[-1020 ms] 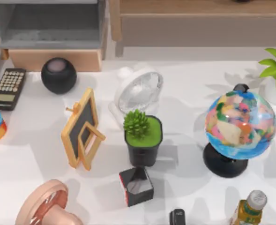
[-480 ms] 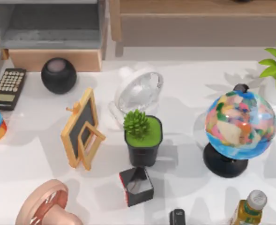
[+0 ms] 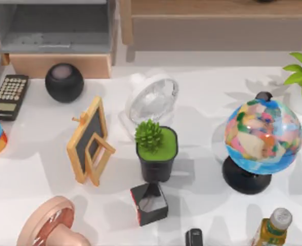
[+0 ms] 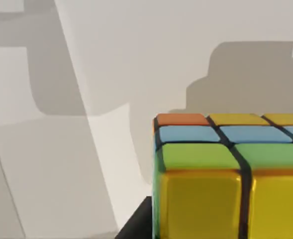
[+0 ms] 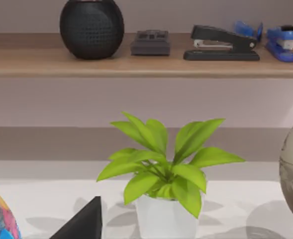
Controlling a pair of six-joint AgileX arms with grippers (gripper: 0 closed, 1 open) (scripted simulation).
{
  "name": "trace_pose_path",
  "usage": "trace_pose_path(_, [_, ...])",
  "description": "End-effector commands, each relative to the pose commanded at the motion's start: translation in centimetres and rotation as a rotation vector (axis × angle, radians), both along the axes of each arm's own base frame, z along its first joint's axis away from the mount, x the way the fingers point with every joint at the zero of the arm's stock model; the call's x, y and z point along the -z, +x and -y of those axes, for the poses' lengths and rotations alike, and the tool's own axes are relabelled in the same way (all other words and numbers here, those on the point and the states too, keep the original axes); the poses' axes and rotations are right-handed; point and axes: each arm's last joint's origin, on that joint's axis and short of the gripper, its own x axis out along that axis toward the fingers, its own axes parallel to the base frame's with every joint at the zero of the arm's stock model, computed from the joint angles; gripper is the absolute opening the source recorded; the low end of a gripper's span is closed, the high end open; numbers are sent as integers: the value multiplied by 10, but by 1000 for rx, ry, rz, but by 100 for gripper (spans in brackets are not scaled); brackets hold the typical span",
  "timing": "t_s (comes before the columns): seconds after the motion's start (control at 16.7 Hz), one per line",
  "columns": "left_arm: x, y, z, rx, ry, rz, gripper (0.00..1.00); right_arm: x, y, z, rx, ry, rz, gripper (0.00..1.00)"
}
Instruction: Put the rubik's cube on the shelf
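Left wrist view: rubik's cube (image 4: 231, 177) sits close under the camera, yellow, green, blue and orange tiles visible, white table (image 4: 76, 164) around it. Left gripper's opening: cannot tell. Right wrist view faces the shelf (image 5: 136, 64), which carries a black round speaker (image 5: 91, 27) and a black stapler (image 5: 221, 44); a leafy potted plant (image 5: 166, 184) stands below the shelf. Right gripper's opening: cannot tell.
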Motion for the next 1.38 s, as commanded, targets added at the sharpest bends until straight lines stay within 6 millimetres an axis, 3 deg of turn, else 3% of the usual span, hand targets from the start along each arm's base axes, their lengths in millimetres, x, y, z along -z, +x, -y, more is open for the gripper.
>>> trace_pose_path(0.48, [-4,-3,0,-14,3,-16,0,0,0,0,0,0,0,100])
trace_pose_path(0.66, [-31,-17,9,-19,20,-25,0,0,0,0,0,0,0,100])
trace_pose_path(0.78, [-59,-25,31,5,44,2,0,0,0,0,0,0,0,100])
trace_pose_path(0.9, [-84,-32,66,53,69,41,0,0,0,0,0,0,0,100])
trace_pose_path(1.02, [-99,-37,113,131,86,76,0,0,0,0,0,0,0,100])
trace_pose_path(1.38, [-103,-63,295,452,116,281,0,0,0,0,0,0,0,100])
